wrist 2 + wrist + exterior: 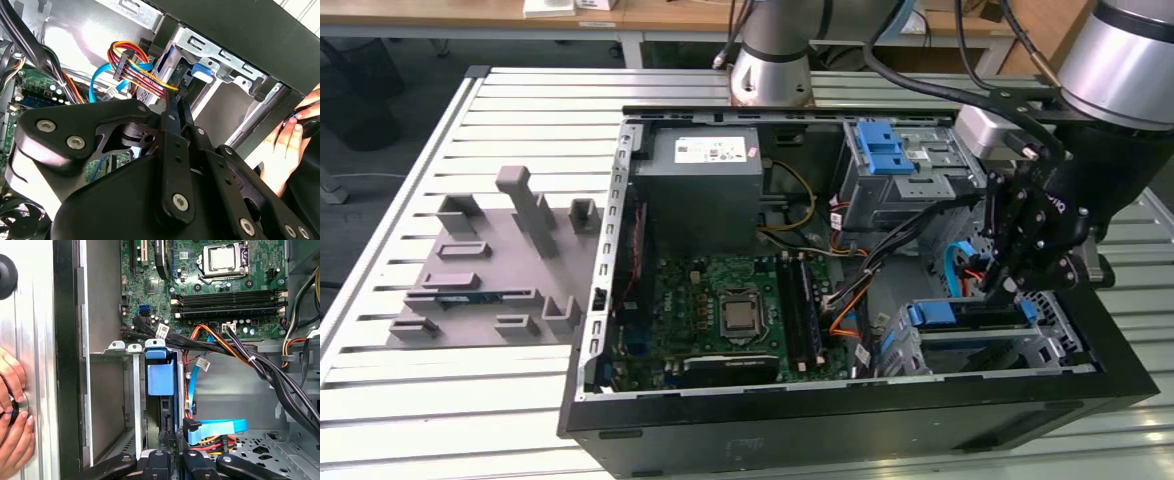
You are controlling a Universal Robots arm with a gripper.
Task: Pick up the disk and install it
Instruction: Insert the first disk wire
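Most of the job: judged done. The disk (974, 312) was off the bench and stood on edge in a slot of the drive cage (1051, 345). Nothing showed whether it was pushed fully home or cabled, so that much was judged possibly left.
Room: a workshop or lab, with light wooden desks (680, 15) behind the rig and dark floor (374, 110) at the exterior view's left.
Bench: slatted light metal (520, 100), bare apart from a grey fixture plate (480, 270) with upright blocks, just beside the computer case on the exterior view's left.
Computer case: black tower (854, 405) lying on its side with the panel off, showing the green motherboard (720, 310) and the grey power-supply box (707, 190).
Cage: sheet metal (135, 390), tucked in the case corner at the exterior view's lower right.
Disk: in the first wrist view its blue carrier tab (161, 377) sat at the cage mouth with the dark edge running down inside. Blue and orange cables hung close by.
End effector: directly over the cage (994, 290), fingers drawn together (180, 97) and aimed at the disk's edge (169, 440). Contact with it could not be told.
Hand: a person's hand (12, 412) rested on the bench outside the case wall, on a small dark round object.
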